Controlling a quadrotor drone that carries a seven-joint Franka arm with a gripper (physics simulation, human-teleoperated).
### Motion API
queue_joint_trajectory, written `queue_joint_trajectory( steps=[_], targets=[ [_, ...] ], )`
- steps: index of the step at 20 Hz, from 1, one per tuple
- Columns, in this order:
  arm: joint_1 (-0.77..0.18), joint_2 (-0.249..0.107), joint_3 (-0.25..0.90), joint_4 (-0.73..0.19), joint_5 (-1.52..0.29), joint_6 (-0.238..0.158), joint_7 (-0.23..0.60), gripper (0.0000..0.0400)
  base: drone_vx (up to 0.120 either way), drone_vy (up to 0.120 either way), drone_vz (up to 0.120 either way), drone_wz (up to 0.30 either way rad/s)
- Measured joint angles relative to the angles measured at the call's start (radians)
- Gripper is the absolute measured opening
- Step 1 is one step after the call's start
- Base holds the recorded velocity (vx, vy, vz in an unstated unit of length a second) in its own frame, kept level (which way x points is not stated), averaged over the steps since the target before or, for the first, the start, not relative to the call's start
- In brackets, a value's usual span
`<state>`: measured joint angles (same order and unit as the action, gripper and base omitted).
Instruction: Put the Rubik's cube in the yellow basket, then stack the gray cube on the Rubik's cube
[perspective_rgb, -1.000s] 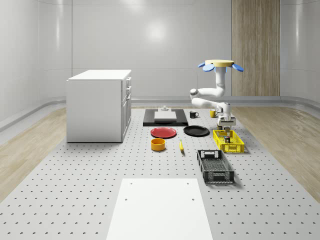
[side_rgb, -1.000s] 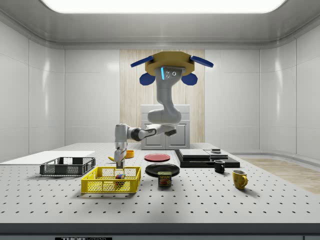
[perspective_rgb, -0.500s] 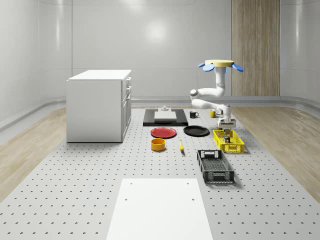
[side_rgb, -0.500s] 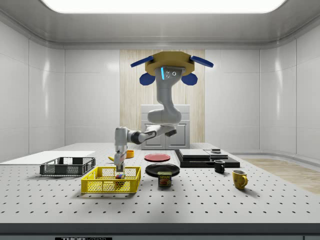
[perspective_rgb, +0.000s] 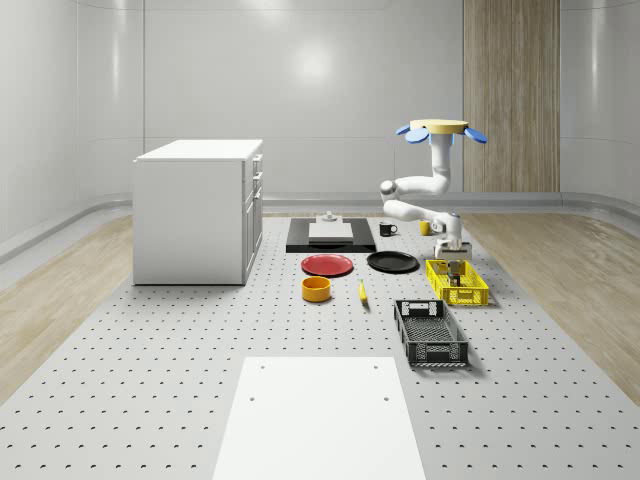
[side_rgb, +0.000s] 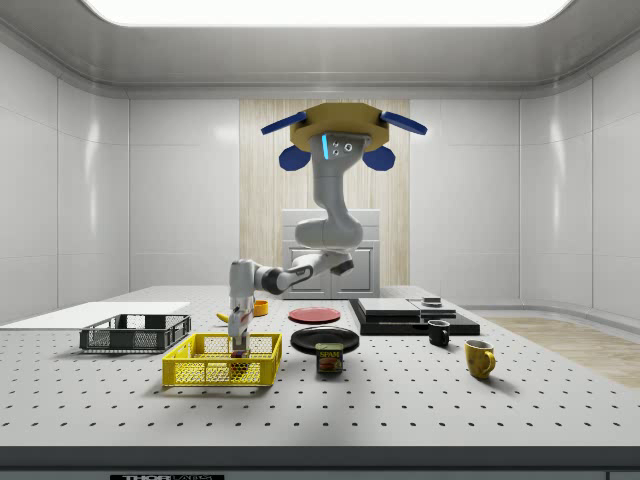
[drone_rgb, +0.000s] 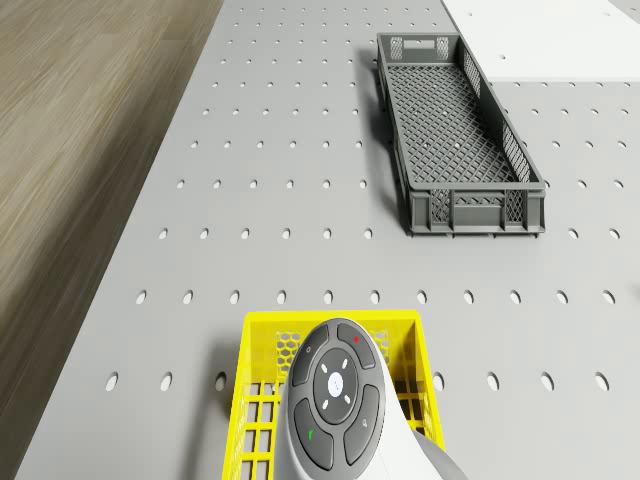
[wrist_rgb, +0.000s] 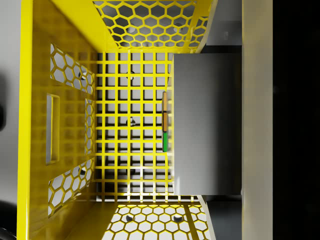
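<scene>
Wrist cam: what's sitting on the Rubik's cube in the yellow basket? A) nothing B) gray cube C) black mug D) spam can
B: in the wrist view the gray cube covers the Rubik's cube, only a colored edge showing, inside the yellow basket.

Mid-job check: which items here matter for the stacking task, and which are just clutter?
Job: yellow mesh basket; multicoloured Rubik's cube inside it; plain gray cube over that; gripper in the basket; drone hovering above the table.
Clutter: dark gray crate, red plate, black plate, orange bowl, yellow mug.
</scene>
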<state>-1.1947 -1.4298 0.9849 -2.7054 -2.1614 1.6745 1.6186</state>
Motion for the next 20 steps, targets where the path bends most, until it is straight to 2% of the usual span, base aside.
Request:
queue_joint_trajectory(
  steps=[1, 4, 8, 14, 20],
  targets=[
    [-0.001, 0.002, -0.005, 0.003, -0.005, 0.002, -0.001, 0.0250, 0.000, 0.000, 0.000, 0.000],
    [0.000, 0.006, -0.011, 0.007, -0.012, 0.002, -0.003, 0.0323, 0.000, 0.000, 0.000, 0.000],
    [0.009, 0.006, 0.011, -0.009, 0.007, -0.015, -0.004, 0.0372, 0.000, 0.000, 0.000, 0.000],
    [0.024, 0.004, 0.059, -0.039, 0.051, -0.045, -0.004, 0.0394, 0.000, 0.000, 0.000, 0.000],
    [0.029, 0.005, 0.076, -0.049, 0.066, -0.056, -0.004, 0.0398, 0.000, 0.000, 0.000, 0.000]
  ],
)
